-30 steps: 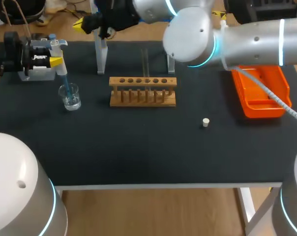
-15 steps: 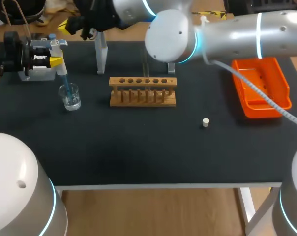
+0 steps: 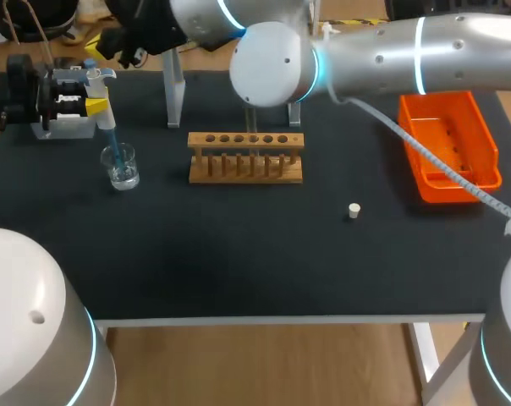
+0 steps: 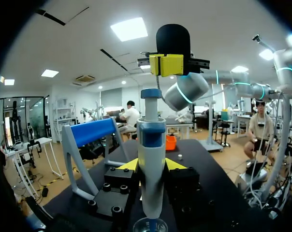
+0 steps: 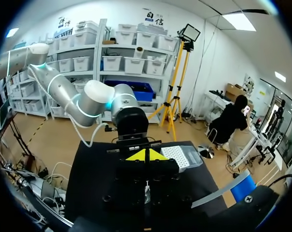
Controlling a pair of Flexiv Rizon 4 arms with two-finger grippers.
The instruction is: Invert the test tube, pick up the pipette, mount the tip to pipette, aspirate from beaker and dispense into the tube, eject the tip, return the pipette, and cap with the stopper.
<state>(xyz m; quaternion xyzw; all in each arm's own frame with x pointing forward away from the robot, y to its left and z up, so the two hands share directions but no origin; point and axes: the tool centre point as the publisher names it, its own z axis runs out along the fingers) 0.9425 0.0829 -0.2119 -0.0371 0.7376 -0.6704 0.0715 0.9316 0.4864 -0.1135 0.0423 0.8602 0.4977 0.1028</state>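
- While nothing on the near half of the bench (image 3: 239,271) has shifted in the last second, it is also the widest free room. Only the stopper (image 3: 354,210) lies there, right of middle and well apart from everything.
- Mid-bench, also unmoved, are the rack (image 3: 245,157) at centre, the beaker (image 3: 120,166) to its left and the tray (image 3: 448,148) by the right edge. I cannot pick out the tube for certain.
- Behind the beaker, near the left edge, the left hand (image 4: 152,166) pinches the pipette (image 4: 152,140) upright by its body. The pipette's tip dips into the beaker, and neither has changed.
- Farthest off, the right arm (image 3: 382,55) has swung leftward along the far edge. The right hand (image 4: 171,65), yellow tips pressed together and holding nothing I can see, now hangs just above and beyond the plunger (image 4: 151,94).
- My reading is that aspiration is the step in hand, and the closed right hand is coming to press the plunger.
- Room is tight there. The stand (image 3: 175,97) rises just right of the pipette under the forearm, and the left and far edges are near. A straight drop looks safer than more sideways travel.
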